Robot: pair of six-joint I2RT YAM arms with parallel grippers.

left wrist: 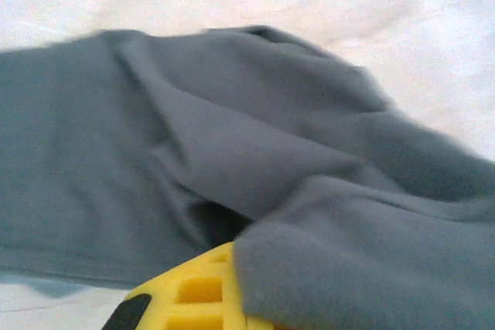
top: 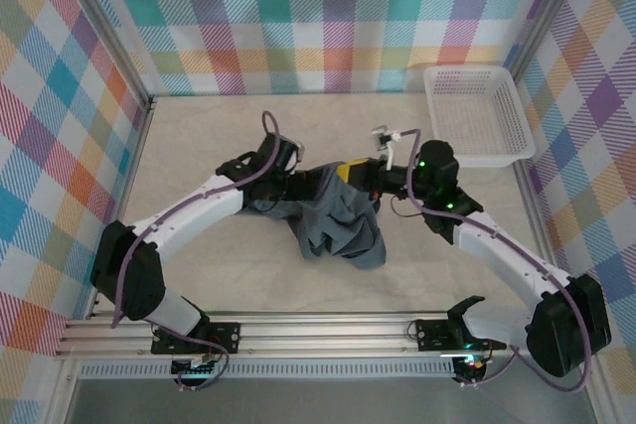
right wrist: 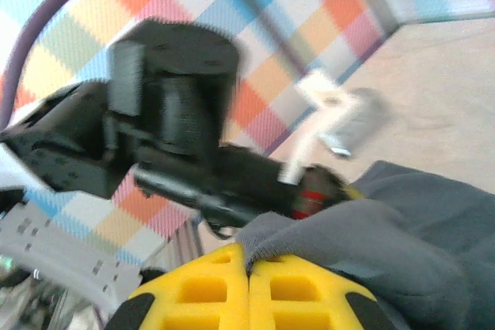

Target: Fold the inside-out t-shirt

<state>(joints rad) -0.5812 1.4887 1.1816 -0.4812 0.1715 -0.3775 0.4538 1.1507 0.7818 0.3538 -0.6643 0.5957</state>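
The inside-out t-shirt (top: pixel 333 223), plain dark grey, lies bunched in a heap at the middle of the table. My left gripper (top: pixel 301 184) reaches into its left side and my right gripper (top: pixel 356 176) into its top right, the two close together. In the left wrist view the t-shirt (left wrist: pixel 193 152) spreads ahead in folds. A thick fold drapes over the right side of the left gripper (left wrist: pixel 236 259), hiding one yellow finger. In the right wrist view the right gripper (right wrist: pixel 247 259) has its yellow fingers pressed together on a pinched edge of the t-shirt (right wrist: pixel 371 229).
A white mesh basket (top: pixel 472 70) stands at the back right corner. Plaid walls enclose the beige table (top: pixel 199 136) on three sides. The left arm's black wrist (right wrist: pixel 170 113) looms close in front of the right gripper.
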